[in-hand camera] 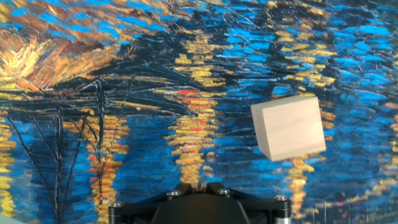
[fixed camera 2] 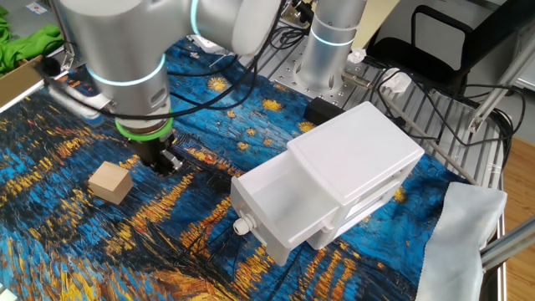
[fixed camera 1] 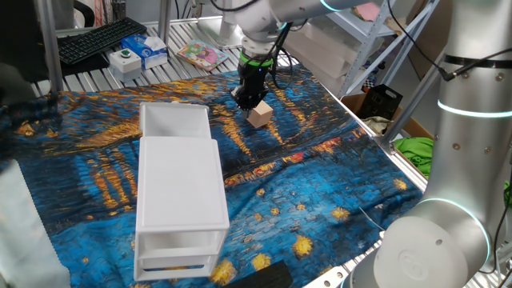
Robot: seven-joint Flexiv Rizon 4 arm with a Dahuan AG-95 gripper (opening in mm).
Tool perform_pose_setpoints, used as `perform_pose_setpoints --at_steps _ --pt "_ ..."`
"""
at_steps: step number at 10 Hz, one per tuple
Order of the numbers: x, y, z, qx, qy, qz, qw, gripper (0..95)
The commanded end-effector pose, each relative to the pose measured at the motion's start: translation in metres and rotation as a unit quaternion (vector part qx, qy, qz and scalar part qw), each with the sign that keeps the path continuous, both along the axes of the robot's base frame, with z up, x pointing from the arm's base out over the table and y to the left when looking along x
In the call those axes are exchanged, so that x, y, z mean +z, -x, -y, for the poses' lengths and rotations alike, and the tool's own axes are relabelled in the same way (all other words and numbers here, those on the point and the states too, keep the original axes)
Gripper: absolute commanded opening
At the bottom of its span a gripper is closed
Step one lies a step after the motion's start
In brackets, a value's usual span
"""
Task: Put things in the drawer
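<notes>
Closed and empty, the hand (fixed camera 2: 165, 159) points down at the painted cloth (fixed camera 2: 50, 217) over the bench, just beside the wooden cube (fixed camera 2: 110, 182) but not around it; with its fingers shut it cannot take the block, so it probably has to open and shift over first. That cube sits on the cloth, well apart from the white cabinet (fixed camera 2: 355, 155), whose top drawer (fixed camera 2: 280, 201) is pulled out, likely ready to receive it.
</notes>
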State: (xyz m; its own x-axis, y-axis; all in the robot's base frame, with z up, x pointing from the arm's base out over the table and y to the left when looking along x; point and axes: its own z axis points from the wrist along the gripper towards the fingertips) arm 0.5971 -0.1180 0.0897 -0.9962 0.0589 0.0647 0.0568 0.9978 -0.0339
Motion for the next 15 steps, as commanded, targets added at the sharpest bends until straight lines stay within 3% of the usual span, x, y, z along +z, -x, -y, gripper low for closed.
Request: perform_pose_setpoints --at_steps 1,2,4,9,10,11,12,13,15 --pt "-0.001 -0.003 -0.001 0.000 -0.025 -0.013 0.9996 0.0" --pt "-0.001 -0.003 -0.001 -0.001 -0.032 -0.016 0.9994 0.0" --pt "-0.001 -0.003 -0.001 -0.002 -0.031 -0.021 0.9993 0.0" --pt "-0.001 -0.003 -0.001 0.021 -0.016 -0.021 0.9994 0.0" --pt "-0.001 -0.003 -0.001 0.021 -0.016 -0.021 0.9994 19.0" --pt "-0.001 -0.010 0.005 0.017 -0.013 -0.021 0.9995 19.0" --pt "-0.003 -0.015 0.009 0.016 -0.012 -0.021 0.9996 38.0" --pt "-0.004 -0.018 0.012 0.015 -0.011 -0.020 0.9996 38.0" --pt "-0.005 -0.024 0.017 0.011 0.001 -0.018 0.9998 76.0"
